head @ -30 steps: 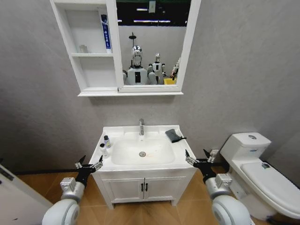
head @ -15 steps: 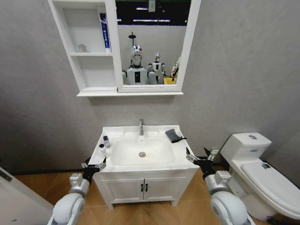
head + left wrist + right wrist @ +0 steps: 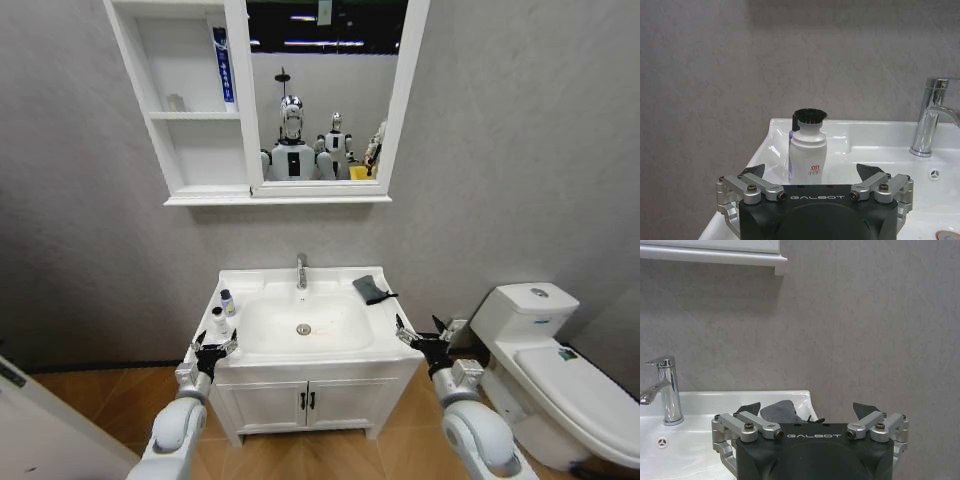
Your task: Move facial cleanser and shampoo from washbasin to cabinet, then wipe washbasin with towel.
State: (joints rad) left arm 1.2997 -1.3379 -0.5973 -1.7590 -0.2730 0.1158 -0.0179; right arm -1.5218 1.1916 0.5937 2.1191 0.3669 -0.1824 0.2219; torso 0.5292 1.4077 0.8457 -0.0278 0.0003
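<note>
Left gripper [image 3: 214,347] nearer the washbasin [image 3: 300,352], apparently spread wide.

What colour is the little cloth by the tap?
Dark grey, nearly black; the towel shows best in the head view.

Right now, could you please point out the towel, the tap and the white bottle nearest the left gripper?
towel [image 3: 370,289], head view, cloth's middle.
tap [image 3: 929,120], left wrist view, chrome column.
white bottle [image 3: 808,155], left wrist view, body.

The left gripper [image 3: 214,347] sits at the washbasin's [image 3: 262,354] front left corner, fingers spread, with a white bottle [image 3: 808,154] standing straight ahead between them. A second bottle [image 3: 228,301] stands close behind it. The bowl beside them lies bare. The tap [image 3: 301,270] rises at the back edge.
</note>
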